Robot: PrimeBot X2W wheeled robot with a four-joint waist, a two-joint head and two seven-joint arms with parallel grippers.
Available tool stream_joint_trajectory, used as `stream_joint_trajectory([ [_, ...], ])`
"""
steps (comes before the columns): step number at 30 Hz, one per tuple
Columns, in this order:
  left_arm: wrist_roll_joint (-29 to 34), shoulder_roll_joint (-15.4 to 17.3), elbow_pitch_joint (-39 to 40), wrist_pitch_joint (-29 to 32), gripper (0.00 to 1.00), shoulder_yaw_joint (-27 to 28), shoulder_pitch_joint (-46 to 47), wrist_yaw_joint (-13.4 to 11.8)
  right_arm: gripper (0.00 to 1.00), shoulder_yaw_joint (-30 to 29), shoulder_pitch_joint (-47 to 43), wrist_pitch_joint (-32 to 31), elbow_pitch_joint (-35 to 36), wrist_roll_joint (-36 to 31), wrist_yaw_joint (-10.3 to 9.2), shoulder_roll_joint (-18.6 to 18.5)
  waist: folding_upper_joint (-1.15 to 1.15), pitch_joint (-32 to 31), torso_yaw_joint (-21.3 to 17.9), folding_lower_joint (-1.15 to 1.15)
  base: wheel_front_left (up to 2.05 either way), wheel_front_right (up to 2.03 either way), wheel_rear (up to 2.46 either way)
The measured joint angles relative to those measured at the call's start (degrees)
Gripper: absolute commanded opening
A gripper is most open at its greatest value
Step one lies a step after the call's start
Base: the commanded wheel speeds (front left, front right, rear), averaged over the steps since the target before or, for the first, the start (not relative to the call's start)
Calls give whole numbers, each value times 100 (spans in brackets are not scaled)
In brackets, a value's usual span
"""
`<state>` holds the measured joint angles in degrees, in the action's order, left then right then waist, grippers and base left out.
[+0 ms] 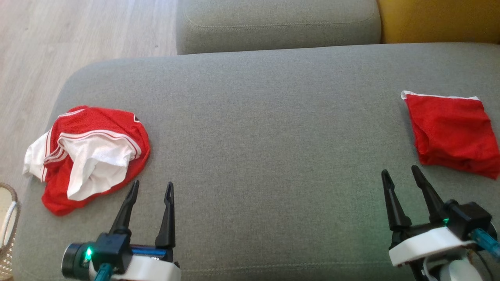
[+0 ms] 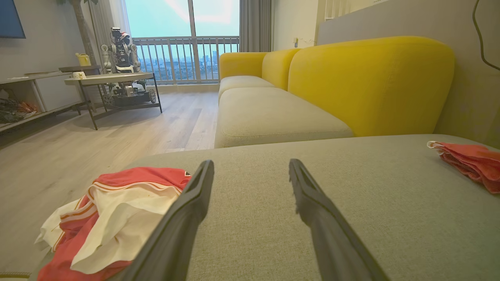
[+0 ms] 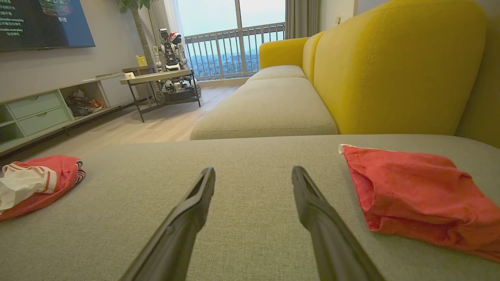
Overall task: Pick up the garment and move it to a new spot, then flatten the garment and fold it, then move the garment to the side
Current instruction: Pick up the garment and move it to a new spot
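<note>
The crumpled garment [image 1: 88, 156], red with its white lining turned out, lies in a heap just beside the left claw [image 1: 152, 183]. It sits on that claw's outer side, a little ahead of the tips, close to the rounded edge of the grey sofa seat [image 1: 265, 128]. That claw is spread wide and holds nothing. The right claw [image 1: 399, 170] is equally spread and empty, well apart from the heap, with a folded red piece [image 1: 449, 132] just ahead on its own outer side. The pick-up looks not yet begun to me. To do it well, I'd bring the left claw over a thick ridge, the raised white fold or the striped hem, so it closes on several layers without digging into the cushion. Then lift until the trailing cloth clears and carry it to the open stretch between the two claws. A loose pinch near that edge could let it slide off toward the woven basket [image 1: 8, 230].
</note>
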<state>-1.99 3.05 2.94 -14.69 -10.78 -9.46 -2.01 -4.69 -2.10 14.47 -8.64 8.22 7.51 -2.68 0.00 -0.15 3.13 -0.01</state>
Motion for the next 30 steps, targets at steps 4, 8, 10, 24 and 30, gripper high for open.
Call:
stream_joint_trajectory([
  [4, 0, 0, -76, 0, 100, 31, -1, -1, 100, 54, 0, 0, -13, 0, 0, 0, 0, -22, -8, 0, 0, 0, 0],
  [8, -1, 0, -154, 0, 100, 42, -21, -11, 100, 87, -2, 0, -29, 9, 0, 1, 0, -43, 0, 0, 0, 0, 0],
  [10, -1, 0, -197, 0, 100, 42, -45, -18, 100, 110, -9, 0, -32, 35, 0, 1, 0, -52, 19, 0, 0, 0, 0],
  [24, -73, 0, -336, 0, 100, 24, -57, -53, 100, 290, -240, 0, -74, 34, 0, 9, 0, -157, 627, 1, 0, 0, 0],
  [30, -73, 1, -324, 0, 100, 27, -62, -71, 100, 385, -348, 0, -78, 34, 0, 23, 0, -191, 1129, 1, 0, 0, 0],
])
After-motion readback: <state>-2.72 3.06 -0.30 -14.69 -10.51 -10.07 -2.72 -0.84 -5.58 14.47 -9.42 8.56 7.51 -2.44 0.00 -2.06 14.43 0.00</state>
